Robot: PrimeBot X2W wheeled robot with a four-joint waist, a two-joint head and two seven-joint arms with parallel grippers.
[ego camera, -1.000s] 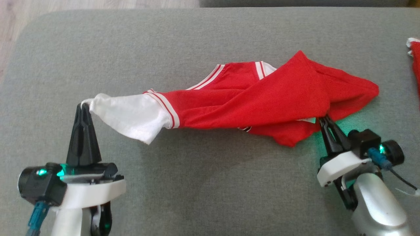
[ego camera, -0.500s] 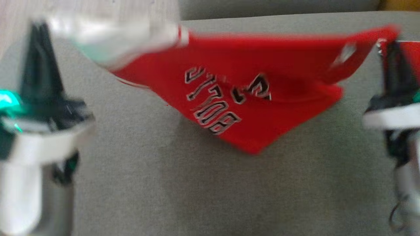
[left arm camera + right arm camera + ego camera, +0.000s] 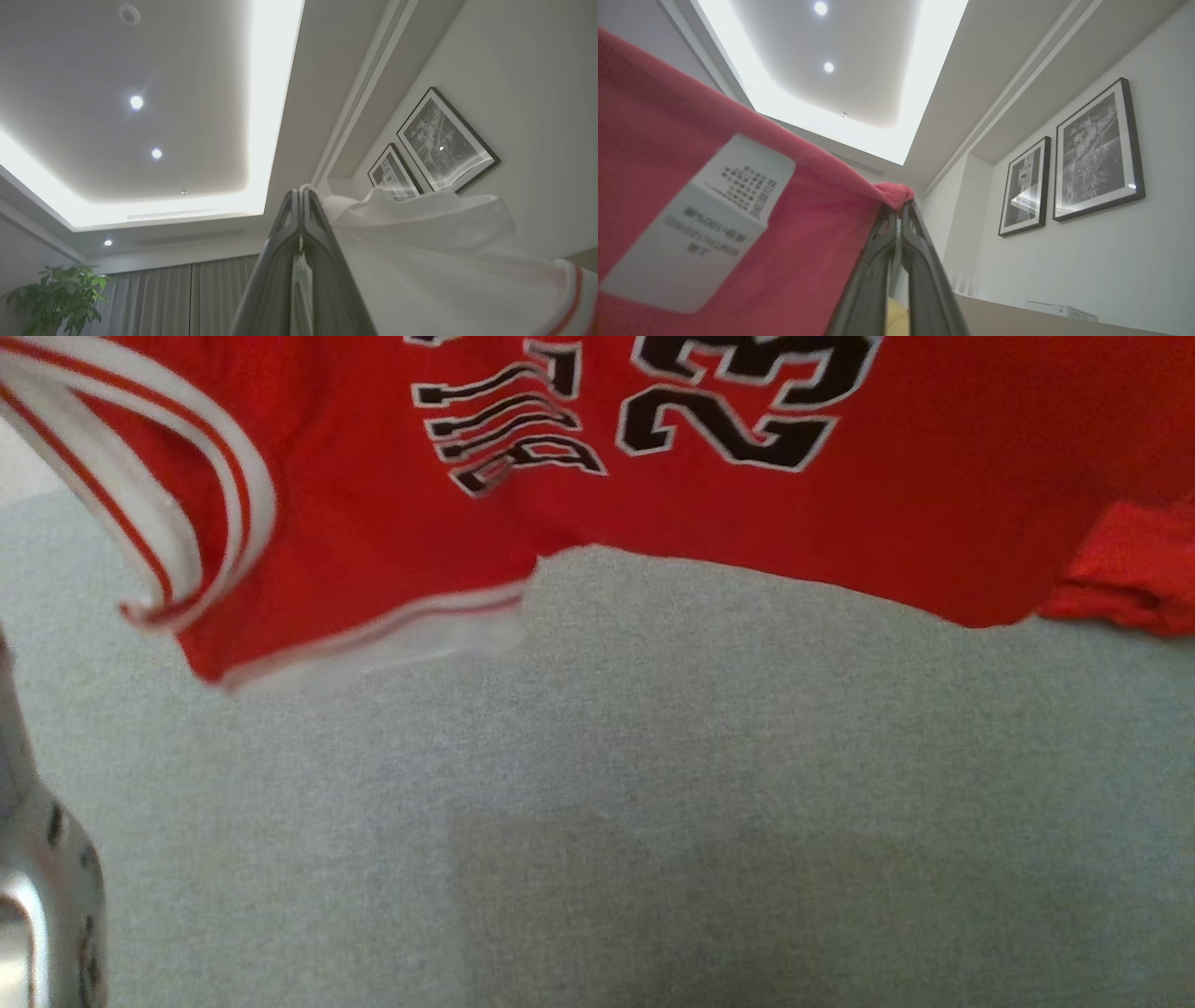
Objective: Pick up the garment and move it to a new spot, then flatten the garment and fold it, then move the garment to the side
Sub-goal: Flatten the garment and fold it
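Two clenched grippers hold up a red, white-trimmed cloth jersey (image 3: 355,523)

Both pairs of long dark fingers are pinched tight on fabric. In the left wrist view the left gripper (image 3: 302,195) points up toward a lit white ceiling, its tips pressed together on the edge of the jersey's plain white sleeve (image 3: 420,261). The sleeve drapes off to the right of that view and ends in a red-striped cuff at the lower right corner. In the right wrist view the right gripper (image 3: 900,212) also points upward, its tips clamped on a small bunch of red cloth. From there the red fabric spreads down and to the left, with a white printed care label (image 3: 700,224) sewn on it.

From the head view the jersey hangs spread across the top of the picture. It shows a black, white-edged number 23 and black lettering turned sideways, and a white armhole band with red stripes sits at the upper left. Its lower edge hangs in front of a grey woven upholstered cushion (image 3: 653,756), and a soft shadow lies on the cushion below. A crumpled red fold (image 3: 1120,579) sits at the right edge; I cannot tell whether it belongs to the same garment. A silver forearm (image 3: 37,896) shows at the lower left.
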